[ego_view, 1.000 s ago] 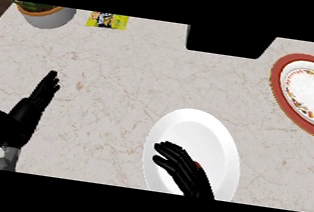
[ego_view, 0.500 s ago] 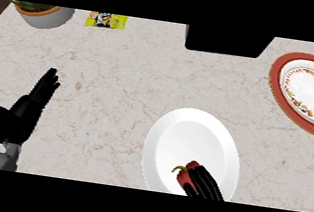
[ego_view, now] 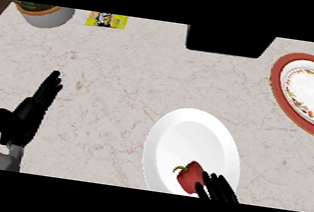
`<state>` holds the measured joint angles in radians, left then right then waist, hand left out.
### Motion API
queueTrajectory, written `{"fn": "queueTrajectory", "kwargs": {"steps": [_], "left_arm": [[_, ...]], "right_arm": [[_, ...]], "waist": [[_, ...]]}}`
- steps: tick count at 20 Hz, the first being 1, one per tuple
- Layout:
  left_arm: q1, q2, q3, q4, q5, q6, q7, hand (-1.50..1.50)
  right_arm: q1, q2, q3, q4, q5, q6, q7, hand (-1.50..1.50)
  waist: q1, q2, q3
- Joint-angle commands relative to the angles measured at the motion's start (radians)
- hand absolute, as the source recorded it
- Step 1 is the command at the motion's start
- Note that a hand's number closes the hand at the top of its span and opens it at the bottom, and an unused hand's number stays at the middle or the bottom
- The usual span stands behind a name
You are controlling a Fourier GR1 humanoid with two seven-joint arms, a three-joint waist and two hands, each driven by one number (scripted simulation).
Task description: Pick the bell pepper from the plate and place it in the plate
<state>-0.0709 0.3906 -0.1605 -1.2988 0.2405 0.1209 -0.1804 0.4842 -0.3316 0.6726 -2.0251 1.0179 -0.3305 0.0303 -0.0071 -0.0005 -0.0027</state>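
Bell pepper (ego_view: 189,175): red, green stem to the left, on the near part of the white plate (ego_view: 194,131).
Right robot hand (ego_view: 217,188): at the lower edge, mostly cut off; fingers at the pepper's right side, not holding it.
Left robot hand (ego_view: 29,113): flat on the desk (ego_view: 120,72) at left, fingers straight, holding nothing.
Red-rimmed plate (ego_view: 287,103): far right, well apart from the white one.

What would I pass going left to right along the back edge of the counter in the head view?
Plant pot → yellow packet → black box → red-rimmed plate.
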Motion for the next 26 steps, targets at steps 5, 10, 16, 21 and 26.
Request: {"fn": "queueTrajectory", "kwargs": {"steps": [5,10,16,21,26], "left_arm": [[0.056,-0.002,0.018,-0.085,-0.012,-0.016,0.020,0.00],[-0.003,-0.058,0.013,-0.011,-0.050,-0.007,0.019,0.00],[0.003,-0.032,0.089,0.014,-0.060,-0.081,-0.004,0.00],[0.042,-0.088,0.078,-0.069,-0.119,-0.052,0.041,0.00],[-0.003,-0.048,0.140,-0.065,-0.094,-0.099,0.091,0.00]], "right_arm": [[-0.050,0.033,-0.007,-0.044,0.116,0.232,0.248,-1.50],[-0.201,0.149,-0.014,0.043,0.189,0.355,0.374,-1.50],[-0.227,0.165,-0.004,0.112,0.170,0.367,0.370,-1.50],[-0.219,0.148,-0.032,0.132,0.145,0.349,0.357,-1.50],[-0.323,0.212,-0.066,0.264,0.210,0.349,0.400,-1.50]], "waist": [[0.010,-0.001,0.003],[0.012,0.002,0.002],[0.007,0.001,0.003],[0.007,0.000,0.003],[0.008,0.000,0.003]]}}
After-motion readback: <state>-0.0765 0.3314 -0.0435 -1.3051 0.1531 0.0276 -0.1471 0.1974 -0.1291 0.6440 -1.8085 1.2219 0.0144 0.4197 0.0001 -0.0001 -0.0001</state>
